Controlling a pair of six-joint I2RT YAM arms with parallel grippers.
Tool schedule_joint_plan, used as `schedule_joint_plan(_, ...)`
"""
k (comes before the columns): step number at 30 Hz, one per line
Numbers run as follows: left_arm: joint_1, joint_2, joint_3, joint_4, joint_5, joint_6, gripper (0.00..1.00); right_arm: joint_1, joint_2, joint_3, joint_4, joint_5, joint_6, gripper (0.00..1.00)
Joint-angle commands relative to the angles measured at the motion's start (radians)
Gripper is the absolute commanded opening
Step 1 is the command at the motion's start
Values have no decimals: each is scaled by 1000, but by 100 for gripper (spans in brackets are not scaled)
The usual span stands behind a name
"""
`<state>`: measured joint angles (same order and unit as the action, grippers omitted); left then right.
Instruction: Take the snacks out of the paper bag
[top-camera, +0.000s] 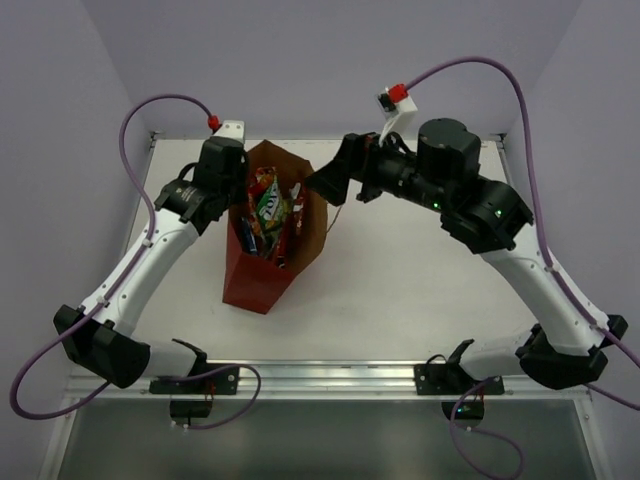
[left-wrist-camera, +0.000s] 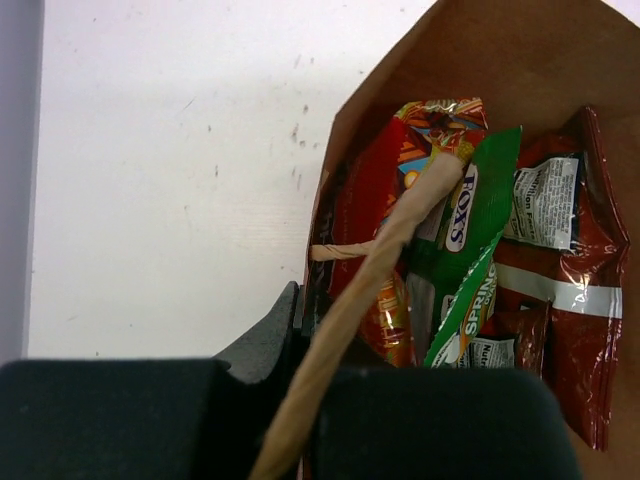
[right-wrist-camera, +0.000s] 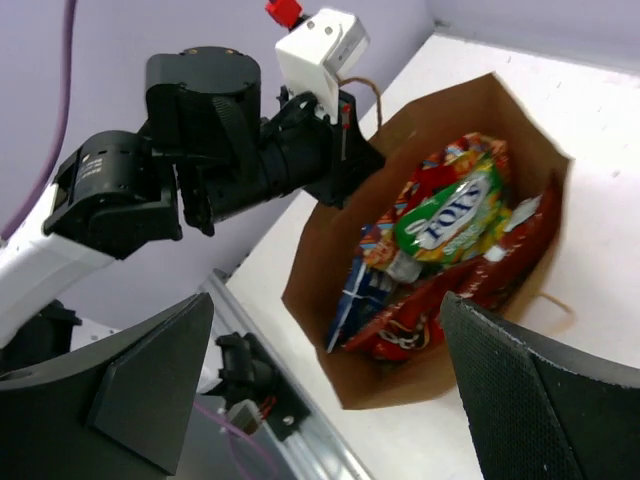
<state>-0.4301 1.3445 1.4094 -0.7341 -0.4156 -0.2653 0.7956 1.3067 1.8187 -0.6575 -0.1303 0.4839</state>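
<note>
- Table (top-camera: 400, 290): white, flat top with faint dark specks near its left side.
- Paper bag (top-camera: 262, 282): reddish-brown, stands upright directly on the table, left of centre, mouth open upward.
- Metal rail (top-camera: 330, 375): runs along the table's near edge.

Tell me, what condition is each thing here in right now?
paper bag: upright, mouth open
snacks: inside the bag, none out on the table
green packet: on top of the pile
handle: looped over the left gripper
left gripper: shut on the bag's rim
right gripper: open, empty, near the bag's mouth
</note>
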Motion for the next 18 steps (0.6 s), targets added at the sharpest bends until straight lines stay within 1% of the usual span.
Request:
schedule_joint_plan(1,-28,-18,92,142,38,57,0,28,72,89,-5,67,136,99)
schedule_joint_plan(3,-39,-21,97,140,34,58,0,47,140,143,-16,122,202,99)
schedule_joint_plan(5,-42,-27,88,142,31,55,0,50,199,159,-25,129,269,99)
schedule_joint_plan(9,-64,-33,72,145,35,49,0,51,294,151,-34,121,353,99)
schedule_joint_plan(10,-68,-36,68,147,35,51,0,51,308,130,-25,117,369,94)
schedule_joint_plan(12,-75,-41,60,153,32,49,0,51,341,96,-7,112,409,91)
schedule_joint_plan(13,-76,-44,56,154,34,49,0,51,350,64,18,115,418,87)
schedule_joint_plan(18,-82,-51,57,163,32,49,0,51,431,67,29,129,447,81)
